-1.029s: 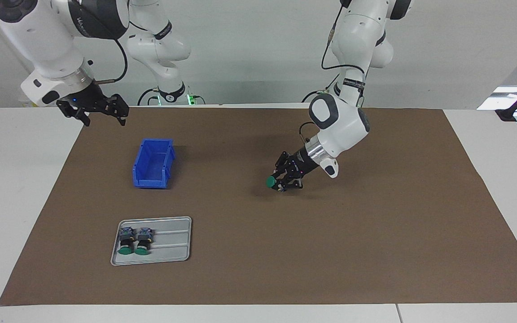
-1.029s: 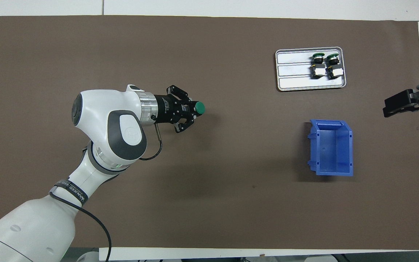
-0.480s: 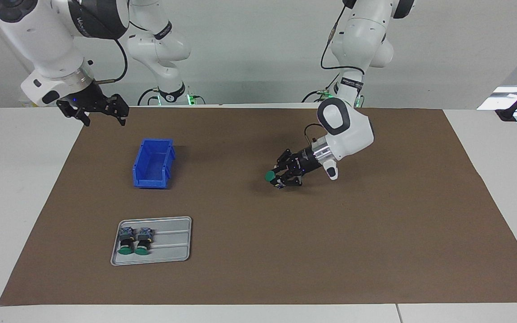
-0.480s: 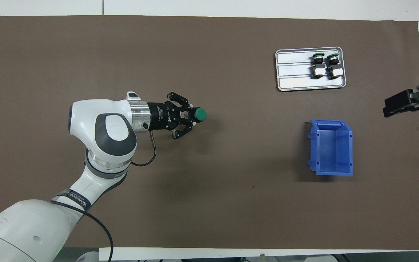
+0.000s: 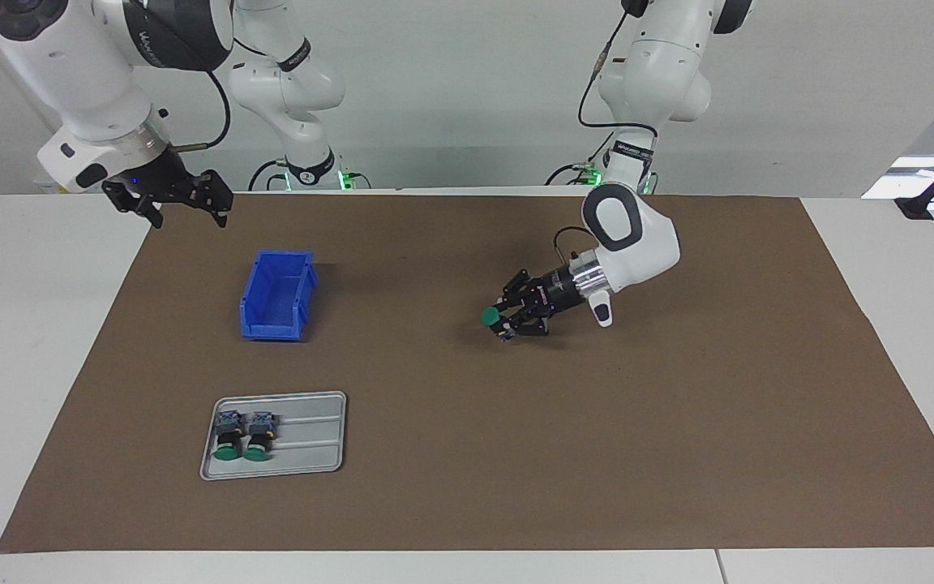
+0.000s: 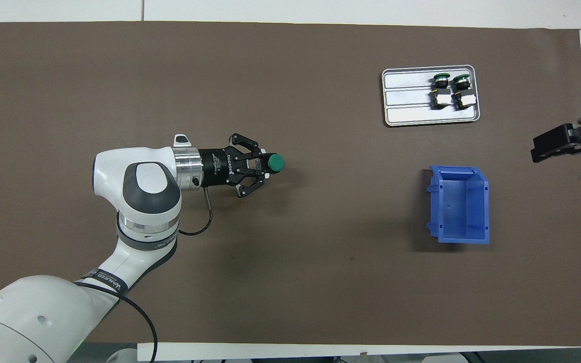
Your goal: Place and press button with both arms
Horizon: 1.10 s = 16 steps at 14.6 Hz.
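Observation:
My left gripper [image 5: 506, 318] [image 6: 264, 165] is shut on a button [image 5: 490, 317] [image 6: 275, 162] with a round green cap. It holds it low over the middle of the brown mat, lying nearly level, with the cap pointing toward the right arm's end. My right gripper [image 5: 182, 204] [image 6: 547, 146] waits raised over the mat's edge at the right arm's end, empty. Two more green-capped buttons [image 5: 243, 435] [image 6: 451, 91] lie side by side in the grey ridged tray [image 5: 313, 442] [image 6: 406, 98].
A blue plastic bin [image 5: 276, 295] [image 6: 459, 204] stands open on the mat, nearer to the robots than the tray. The brown mat [image 5: 467, 454] covers most of the white table.
My left arm has swung its wrist lower and flatter while keeping the button; the button shifted slightly nearer to the robots. The right arm has not moved.

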Available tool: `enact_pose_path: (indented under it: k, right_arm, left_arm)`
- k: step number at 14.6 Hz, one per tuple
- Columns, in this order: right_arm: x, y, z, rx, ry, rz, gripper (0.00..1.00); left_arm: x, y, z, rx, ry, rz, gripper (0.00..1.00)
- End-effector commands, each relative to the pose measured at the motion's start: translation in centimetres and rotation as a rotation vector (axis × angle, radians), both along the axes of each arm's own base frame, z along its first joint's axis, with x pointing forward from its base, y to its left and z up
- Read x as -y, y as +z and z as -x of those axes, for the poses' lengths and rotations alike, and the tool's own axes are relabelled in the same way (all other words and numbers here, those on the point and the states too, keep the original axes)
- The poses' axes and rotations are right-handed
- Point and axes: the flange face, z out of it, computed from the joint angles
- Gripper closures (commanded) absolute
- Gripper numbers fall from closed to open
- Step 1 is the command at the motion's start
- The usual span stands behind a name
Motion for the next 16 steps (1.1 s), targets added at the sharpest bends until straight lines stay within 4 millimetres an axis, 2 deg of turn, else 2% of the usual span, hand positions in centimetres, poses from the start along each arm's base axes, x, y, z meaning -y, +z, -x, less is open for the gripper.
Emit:
enact_pose_path:
  k: [1,4,7,8,9,16]
  right_arm:
    - [0.1,0.0,0.8,-0.002,0.011,-0.026,0.0]
    - [0.1,0.0,0.8,-0.002,0.011,-0.026,0.0]
    - [0.1,0.0,0.8,-0.002,0.011,-0.026,0.0]
    - [0.1,0.0,0.8,-0.002,0.011,-0.026,0.0]
    - [0.1,0.0,0.8,-0.002,0.011,-0.026,0.0]
    - [0.1,0.0,0.8,-0.002,0.011,-0.026,0.0]
  left_arm:
    - [-1.0,-0.7,1.1,-0.015,0.01,0.052,0.9]
    - [-2.1,-2.0,1.8,0.005,0.001,0.092,0.92]
    - [-3.7,-3.4,2.6,0.038,0.066,0.157,0.92]
    - [-3.7,-3.3,2.6,0.044,0.063,0.175,0.92]
    - [-4.5,-3.4,2.2,0.044,0.08,0.177,0.92]
    - [-4.4,-4.8,2.4,0.063,0.082,0.188,0.92]
